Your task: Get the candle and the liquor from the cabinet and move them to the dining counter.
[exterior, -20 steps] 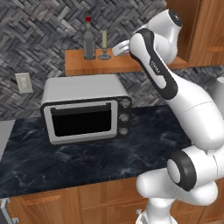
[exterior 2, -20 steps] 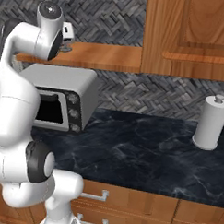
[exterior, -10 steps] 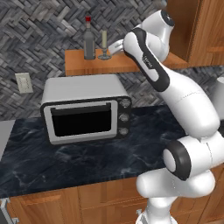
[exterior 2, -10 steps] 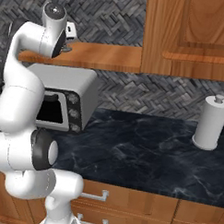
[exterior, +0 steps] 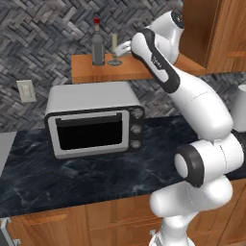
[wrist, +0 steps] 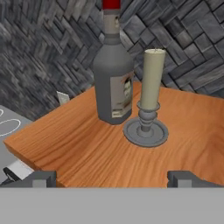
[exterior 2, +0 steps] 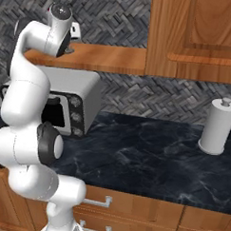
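— Which step are you working on right now?

— You're reaching for the first pickup. The gripper [exterior: 120, 49] is hanging at shelf height in front of the cabinet [exterior: 144, 70], and the candle [wrist: 149, 98] is standing just ahead of the jaws, a little to their right in the hand view. The liquor [wrist: 112, 70] is standing just beside the candle, on its left and slightly further back; whether the two bases are touching, I can't tell.

— What are the jaws doing?

— They're standing wide apart, holding nothing and touching nothing. Both fingertips [wrist: 41, 179] are showing low in the hand view, short of the candle's round base.

— And what is the next move asking of you?

— I'd judge you're needing to shift slightly right, then ease forward until the candle stem sits between the jaws, keeping clear of the bottle. Neither item is heading for the dining counter yet.
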Available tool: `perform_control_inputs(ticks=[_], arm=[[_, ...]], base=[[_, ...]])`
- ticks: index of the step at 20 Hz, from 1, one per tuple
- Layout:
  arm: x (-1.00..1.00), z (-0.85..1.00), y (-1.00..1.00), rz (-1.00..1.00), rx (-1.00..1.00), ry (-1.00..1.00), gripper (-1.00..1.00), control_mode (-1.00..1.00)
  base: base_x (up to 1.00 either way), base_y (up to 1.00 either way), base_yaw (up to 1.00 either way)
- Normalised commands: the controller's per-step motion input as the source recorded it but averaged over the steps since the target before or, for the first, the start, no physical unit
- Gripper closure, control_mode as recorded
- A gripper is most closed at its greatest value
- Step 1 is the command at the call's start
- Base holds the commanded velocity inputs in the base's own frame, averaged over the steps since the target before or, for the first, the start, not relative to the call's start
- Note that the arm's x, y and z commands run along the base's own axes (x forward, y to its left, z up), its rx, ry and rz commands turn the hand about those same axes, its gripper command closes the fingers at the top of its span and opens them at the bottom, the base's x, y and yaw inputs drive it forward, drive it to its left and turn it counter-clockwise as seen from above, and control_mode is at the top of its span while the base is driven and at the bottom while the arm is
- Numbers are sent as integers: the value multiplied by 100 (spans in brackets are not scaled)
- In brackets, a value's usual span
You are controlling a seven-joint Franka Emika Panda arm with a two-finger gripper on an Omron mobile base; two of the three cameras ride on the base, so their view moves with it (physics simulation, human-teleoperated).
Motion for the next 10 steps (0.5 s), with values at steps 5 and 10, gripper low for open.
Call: perform_control_inputs(ticks=[5, 10], arm=[[24, -3, 12, 0, 4, 0, -100, -100], [26, -4, 10, 0, 5, 0, -100, -100]], base=[[0, 0, 0], [0, 0, 0]])
